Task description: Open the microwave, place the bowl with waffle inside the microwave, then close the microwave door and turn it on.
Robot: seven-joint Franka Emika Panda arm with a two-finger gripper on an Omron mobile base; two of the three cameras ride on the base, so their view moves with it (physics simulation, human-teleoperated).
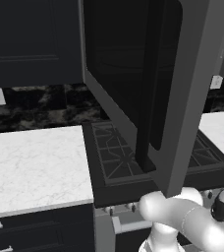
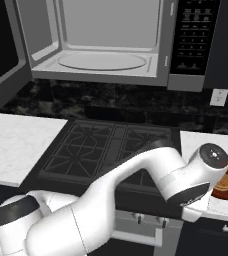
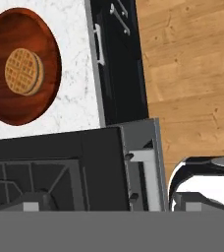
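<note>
- Fingers spread wide, holding nothing; hand poised above the table (image 2: 201,145) right of the stove (image 2: 106,145).
- Bowl (image 3: 20,74) sits on that table just beside the stove, waffle (image 3: 23,70) centred in it.
- Microwave door (image 1: 158,83) swung fully open; microwave (image 2: 106,40) cavity bare.
- Step in hand, as judged: grasp the bowl. Advice: descend straight over the near rim, one finger inside and one outside, clear of the waffle; lift level.

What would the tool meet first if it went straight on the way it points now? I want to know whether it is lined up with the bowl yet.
Probably the dark cabinet front below the counter; the bowl sits off-centre.
</note>
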